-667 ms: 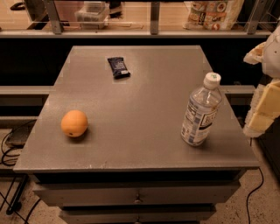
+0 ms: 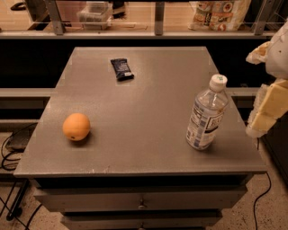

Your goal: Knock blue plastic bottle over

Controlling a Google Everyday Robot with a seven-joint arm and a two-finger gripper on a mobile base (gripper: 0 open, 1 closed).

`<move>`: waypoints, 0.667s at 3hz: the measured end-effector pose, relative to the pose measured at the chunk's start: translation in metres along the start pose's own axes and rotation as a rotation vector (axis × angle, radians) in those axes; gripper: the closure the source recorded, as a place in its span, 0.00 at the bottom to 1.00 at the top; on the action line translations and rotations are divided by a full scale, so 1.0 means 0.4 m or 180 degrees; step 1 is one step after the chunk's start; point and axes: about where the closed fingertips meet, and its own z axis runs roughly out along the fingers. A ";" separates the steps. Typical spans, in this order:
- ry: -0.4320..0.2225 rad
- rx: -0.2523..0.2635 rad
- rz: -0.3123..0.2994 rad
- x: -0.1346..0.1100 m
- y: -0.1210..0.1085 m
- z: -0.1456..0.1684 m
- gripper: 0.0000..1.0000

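The blue plastic bottle (image 2: 206, 116) stands upright on the right side of the grey table (image 2: 148, 94). It is clear and ribbed, with a white cap and a blue-and-white label. My gripper (image 2: 256, 92) hangs at the right edge of the view, just right of the bottle and apart from it, at about the bottle's height. Its cream fingers (image 2: 267, 110) are spread apart and hold nothing.
An orange fruit (image 2: 76, 126) lies on the table's left side. A small dark-blue snack wrapper (image 2: 121, 69) lies near the far edge. Behind the table runs a railed shelf with bags (image 2: 220, 11). Cables (image 2: 9, 152) lie on the floor at left.
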 end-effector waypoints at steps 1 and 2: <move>-0.0303 -0.0094 -0.0066 -0.016 -0.011 0.035 0.00; -0.0676 -0.0290 -0.0100 -0.042 -0.001 0.089 0.00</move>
